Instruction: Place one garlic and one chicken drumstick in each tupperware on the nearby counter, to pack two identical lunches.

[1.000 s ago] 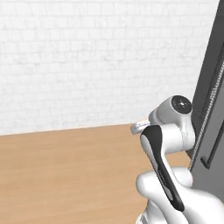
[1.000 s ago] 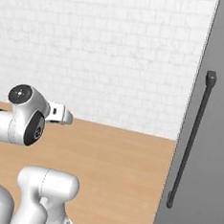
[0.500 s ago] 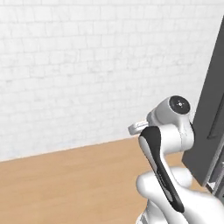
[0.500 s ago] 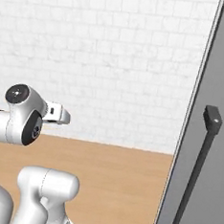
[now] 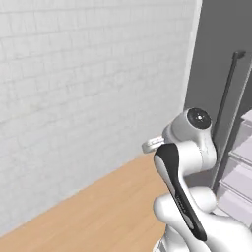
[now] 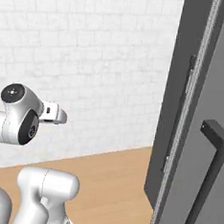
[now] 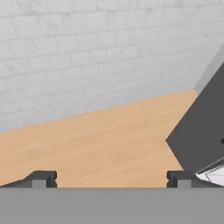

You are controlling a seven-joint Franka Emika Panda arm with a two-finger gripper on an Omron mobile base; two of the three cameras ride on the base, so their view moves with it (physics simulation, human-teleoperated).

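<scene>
My gripper [image 7: 109, 179] is open, its two dark fingertips [image 7: 41, 178] wide apart with nothing between them. It looks over a bare wood floor [image 7: 100, 140] toward a white brick wall [image 7: 96, 52]. The arm [image 5: 189, 147] is folded up close above the base. The garlic, the chicken drumstick, the tupperware and the counter are out of view.
A tall dark grey door [image 6: 202, 93] with a black bar handle [image 6: 209, 175] stands close on the right. Its dark panel [image 5: 211, 59] and handle [image 5: 227, 98] also rise at the right, beside pale drawer fronts [image 5: 241, 172]. Wood floor [image 5: 113, 206] runs leftward along the wall.
The whole picture has shifted, so the base and its cameras have moved; the dark door now looms larger and closer on the right. The arm keeps its folded pose and the gripper stays open.
</scene>
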